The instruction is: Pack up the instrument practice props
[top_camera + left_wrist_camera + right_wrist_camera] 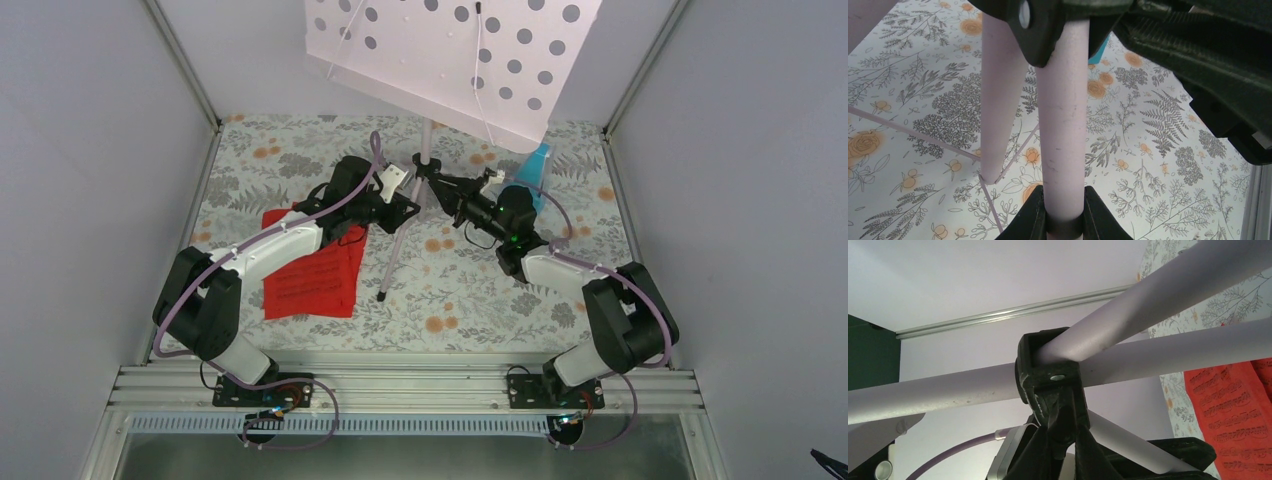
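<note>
Floral-patterned worktop [450, 300]; 3 plain grey walls [90, 150] enclosing the worktop; ribbed aluminium rail [400, 385] along the worktop's near edge.

**Top view.** The desk [450, 60] of the music stand [401, 245] runs off the upper edge, and you can make out only one leg. Just right of the stand, the metronome [537, 165] shows as a turquoise sliver between the desk's corner and the right arm. Left of the stand, the left arm covers part of the red sheets [315, 280], whose print is too small to read.

**Left wrist view.** The stand's pole is cut off above but not below. Only the tips of the left gripper [1064, 220] show, at the lower edge.

**Right wrist view.** The right gripper [1063, 445] is cropped likewise, blurred against the stand's black collar [1048, 370].
</note>
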{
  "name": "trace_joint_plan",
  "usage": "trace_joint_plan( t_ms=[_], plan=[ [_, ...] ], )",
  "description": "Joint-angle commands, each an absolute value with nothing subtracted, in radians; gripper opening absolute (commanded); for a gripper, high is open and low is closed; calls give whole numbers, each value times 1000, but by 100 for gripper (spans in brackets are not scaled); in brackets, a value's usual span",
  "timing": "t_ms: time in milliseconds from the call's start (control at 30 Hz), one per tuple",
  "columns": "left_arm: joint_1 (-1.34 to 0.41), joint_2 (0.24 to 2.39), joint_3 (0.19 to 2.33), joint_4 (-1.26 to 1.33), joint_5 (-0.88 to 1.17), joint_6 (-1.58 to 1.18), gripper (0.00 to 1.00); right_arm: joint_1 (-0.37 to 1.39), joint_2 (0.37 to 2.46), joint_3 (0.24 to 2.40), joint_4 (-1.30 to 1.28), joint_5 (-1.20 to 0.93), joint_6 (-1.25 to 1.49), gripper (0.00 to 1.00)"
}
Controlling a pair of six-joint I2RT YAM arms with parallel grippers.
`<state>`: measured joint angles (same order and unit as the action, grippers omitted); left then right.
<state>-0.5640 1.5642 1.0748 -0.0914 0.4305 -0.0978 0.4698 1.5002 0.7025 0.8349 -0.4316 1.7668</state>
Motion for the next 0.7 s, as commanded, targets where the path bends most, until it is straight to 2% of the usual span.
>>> trace_joint_plan(
  t_ms=[0,67,167,300,533,667],
  plan=[
    [-559,1550,1101,-83,408,-48,2,453,1471,707,797,-384,1710,15],
    [-559,1552,1101,-83,408,-48,2,450,1465,709,779,-375,1686,22],
    [-559,1550,1101,-83,409,-47,2,448,1453,723,731,-352,1619,24],
    [-559,1546,1100,-83,408,-46,2,448,1429,742,647,-287,1461,18],
    [-560,1546,1100,-82,411,-48,2,447,1366,743,676,-257,1175,12],
    [-559,1544,1101,-83,411,-48,2,448,1319,761,574,-255,1033,13]
  ],
)
